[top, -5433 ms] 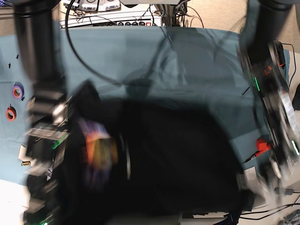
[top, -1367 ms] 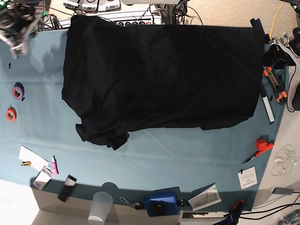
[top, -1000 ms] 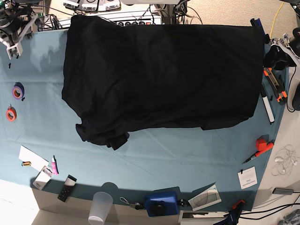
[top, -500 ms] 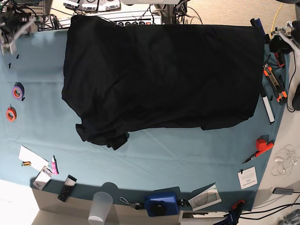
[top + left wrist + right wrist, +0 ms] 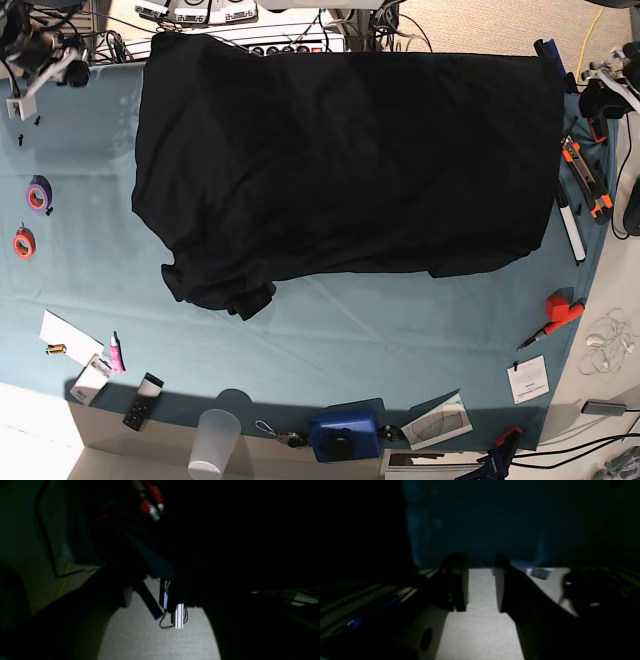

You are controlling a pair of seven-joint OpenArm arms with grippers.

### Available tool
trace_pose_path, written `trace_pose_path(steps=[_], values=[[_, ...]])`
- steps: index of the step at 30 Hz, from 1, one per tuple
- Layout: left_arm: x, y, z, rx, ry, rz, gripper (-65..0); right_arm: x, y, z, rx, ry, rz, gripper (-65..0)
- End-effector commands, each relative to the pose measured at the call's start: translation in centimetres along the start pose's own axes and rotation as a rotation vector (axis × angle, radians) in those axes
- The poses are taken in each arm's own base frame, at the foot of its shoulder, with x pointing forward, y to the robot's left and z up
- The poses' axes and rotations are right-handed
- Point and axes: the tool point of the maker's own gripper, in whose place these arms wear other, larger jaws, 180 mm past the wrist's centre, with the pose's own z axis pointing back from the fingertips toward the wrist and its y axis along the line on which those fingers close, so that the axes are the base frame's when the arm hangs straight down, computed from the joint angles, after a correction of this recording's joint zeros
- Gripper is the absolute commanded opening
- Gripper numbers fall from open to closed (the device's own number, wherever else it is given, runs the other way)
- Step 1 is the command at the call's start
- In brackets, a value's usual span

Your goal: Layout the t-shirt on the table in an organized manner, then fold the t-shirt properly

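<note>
A: Where was the shirt (image 5: pixel 345 165) seen?
B: Spread over the far half of the teal surface (image 5: pixel 400 320), one sleeve bunched at its near corner.
A: Hands?
B: Right hand (image 5: pixel 481 582) was seen with jaws apart, nothing between them. Left hand was seen part open and empty too.

purple tape roll (image 5: pixel 38 195), orange tape roll (image 5: pixel 23 242), plastic cup (image 5: pixel 214 441), red marker (image 5: pixel 556 312)

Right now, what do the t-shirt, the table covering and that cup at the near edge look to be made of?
The t-shirt: soft matte black knit, probably cotton; it drapes and bunches at one sleeve. The table: teal woven cloth cover, matte, faintly creased. The cup: translucent frosted plastic, it seems, since the edge shows through it.
</note>
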Motion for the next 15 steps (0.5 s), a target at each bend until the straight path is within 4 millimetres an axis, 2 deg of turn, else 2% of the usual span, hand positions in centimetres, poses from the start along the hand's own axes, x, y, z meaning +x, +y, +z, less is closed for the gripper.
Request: trace_pose_path(steps=[1,4,9,11,15], values=[[1.2,0.0,0.4,-0.001,-0.035,-0.019,-34.9,1.1,0.3,0.6,0.024,-0.03,0.029,-46.4],[1.6,-0.1,0.3,-0.005,-0.06,-0.021,-34.9,1.5,1.4,0.6,0.082,-0.057,0.034,-46.4],[2.0,0.3,0.3,0.014,-0.087,-0.025,-30.8,1.6,1.5,0.6,0.087,-0.06,0.032,-46.4],[1.7,0.6,0.2,0.017,-0.076,-0.013,-30.4,1.6,1.5,0.6,0.086,-0.061,0.032,-46.4],[-0.3,0.8,-0.2,0.006,-0.014,0.043,-30.4,1.6,1.5,0.6,0.087,-0.061,0.032,-46.4]])
